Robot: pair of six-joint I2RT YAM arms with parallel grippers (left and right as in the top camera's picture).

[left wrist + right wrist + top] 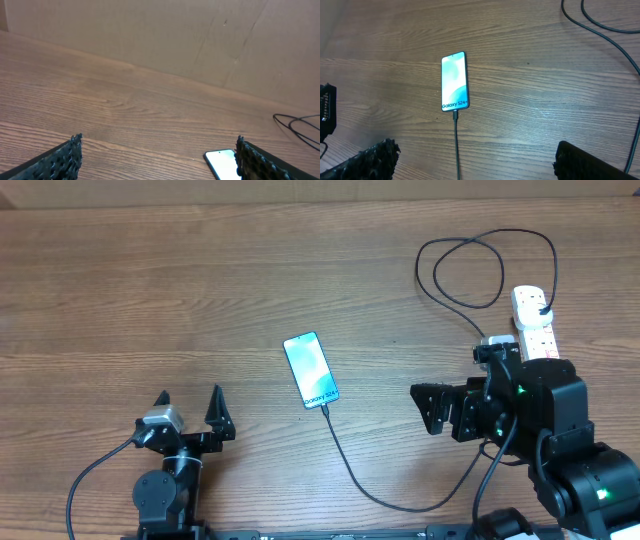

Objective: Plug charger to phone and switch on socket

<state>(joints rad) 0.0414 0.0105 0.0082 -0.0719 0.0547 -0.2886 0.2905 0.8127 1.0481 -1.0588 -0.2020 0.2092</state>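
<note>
The phone point(311, 369) is lying flat on the worktop point(150, 280) with its screen glowing teal, between the two arms and touching neither. The charger point(350, 465) is meeting the phone's near end, where its tip seems to be seated. From there it is curving right and looping up to the socket point(535, 325) at the far right, with its white plug sitting in the strip. The left jaws are standing wide open and empty, left of the phone. The right jaws are gaping empty too, pointing toward it from the right.
</note>
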